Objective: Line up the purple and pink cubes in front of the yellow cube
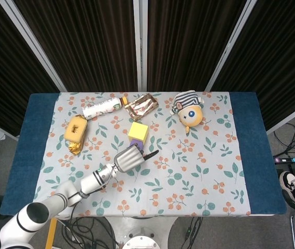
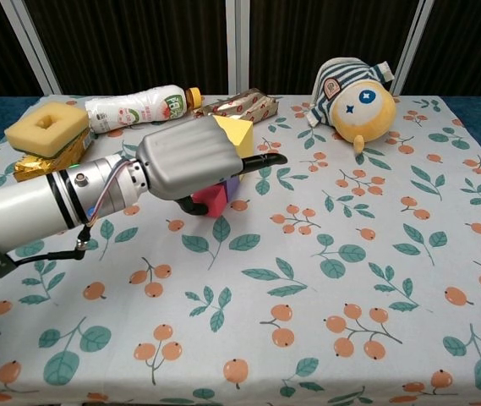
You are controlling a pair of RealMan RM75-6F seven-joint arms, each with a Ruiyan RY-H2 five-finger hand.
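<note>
The yellow cube (image 1: 138, 132) stands at the table's middle and shows behind my left hand (image 2: 188, 162) in the chest view as yellow cube (image 2: 237, 134). Just in front of it, a sliver of the purple cube (image 1: 137, 146) peeks out above the hand; in the chest view only its edge, purple cube (image 2: 233, 186), shows. The pink cube (image 2: 212, 200) sits under my left hand (image 1: 128, 158), whose fingers curl down around it while one dark finger points right. The head view hides the pink cube. My right hand is out of both views.
A drink bottle (image 1: 102, 108) and a wrapped snack (image 1: 141, 105) lie at the back. A yellow sponge on a gold packet (image 1: 75, 133) sits at the left, a plush toy (image 1: 188, 111) at the back right. The floral cloth (image 1: 204, 176) covers the table.
</note>
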